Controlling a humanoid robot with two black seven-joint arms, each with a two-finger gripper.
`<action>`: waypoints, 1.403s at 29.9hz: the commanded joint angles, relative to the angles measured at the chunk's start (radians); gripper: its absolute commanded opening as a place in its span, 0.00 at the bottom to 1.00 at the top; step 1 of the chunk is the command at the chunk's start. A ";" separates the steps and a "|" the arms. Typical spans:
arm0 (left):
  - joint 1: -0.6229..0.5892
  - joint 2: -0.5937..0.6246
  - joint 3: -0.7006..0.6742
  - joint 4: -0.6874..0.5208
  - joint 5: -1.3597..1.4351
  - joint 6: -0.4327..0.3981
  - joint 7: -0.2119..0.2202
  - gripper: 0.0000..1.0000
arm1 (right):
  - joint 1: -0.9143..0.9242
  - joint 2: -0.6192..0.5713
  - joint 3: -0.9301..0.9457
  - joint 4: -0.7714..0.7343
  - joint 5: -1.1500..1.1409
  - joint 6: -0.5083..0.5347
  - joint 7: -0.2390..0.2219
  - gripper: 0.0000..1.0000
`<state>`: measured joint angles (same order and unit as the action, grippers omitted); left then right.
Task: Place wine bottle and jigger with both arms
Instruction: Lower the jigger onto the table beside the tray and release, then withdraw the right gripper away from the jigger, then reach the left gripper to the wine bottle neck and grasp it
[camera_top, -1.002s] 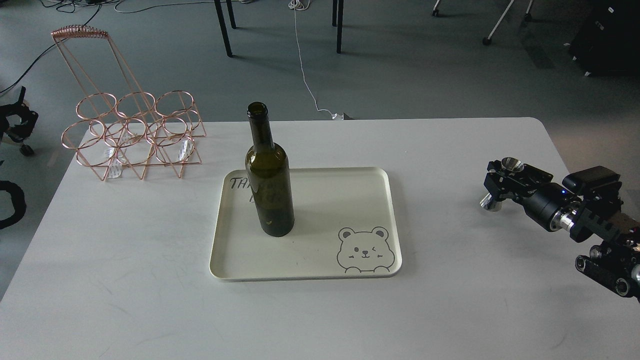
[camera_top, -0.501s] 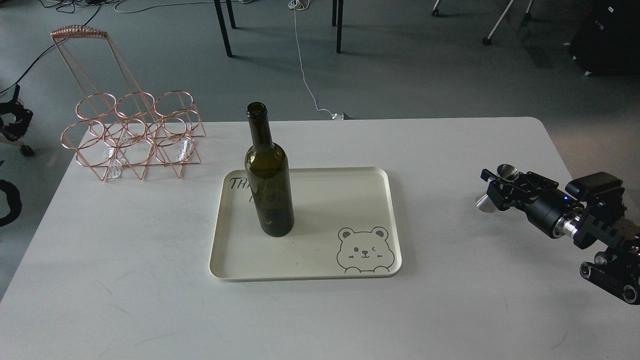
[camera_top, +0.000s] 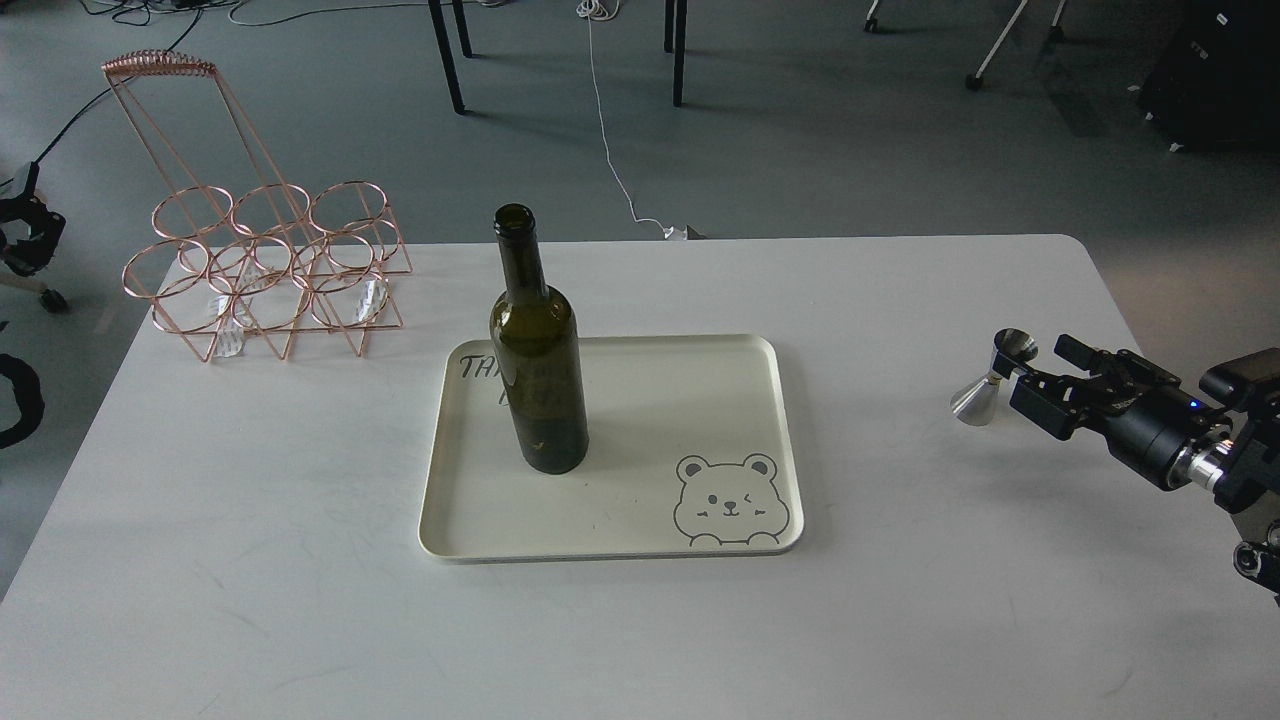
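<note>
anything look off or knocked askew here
Nothing: the jigger stands upright on the table right of the tray, by the right gripper. The bottle stands upright on the tray.

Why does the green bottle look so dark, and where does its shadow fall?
Head view: soft, even light; the wine bottle shows only faint glints and throws a pale shadow rightward on the tray. The jigger gleams brightest; nothing looks blurred.
</note>
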<state>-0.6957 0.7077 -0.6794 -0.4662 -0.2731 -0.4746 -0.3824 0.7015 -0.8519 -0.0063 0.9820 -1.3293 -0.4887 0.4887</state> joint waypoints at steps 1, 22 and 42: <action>-0.001 0.002 0.000 0.000 0.000 -0.004 0.000 0.99 | 0.000 -0.070 0.011 0.090 0.007 0.000 0.000 0.94; -0.011 0.226 0.017 -0.382 0.268 -0.014 0.027 0.99 | 0.334 0.094 0.224 -0.147 0.643 0.185 0.000 0.95; -0.002 0.676 0.049 -1.159 1.020 0.148 0.000 0.98 | 0.297 0.166 0.310 -0.512 1.450 0.752 0.000 0.96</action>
<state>-0.6972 1.3613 -0.6307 -1.5088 0.5923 -0.3987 -0.3744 1.0031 -0.6864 0.3040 0.5324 0.0549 0.1810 0.4886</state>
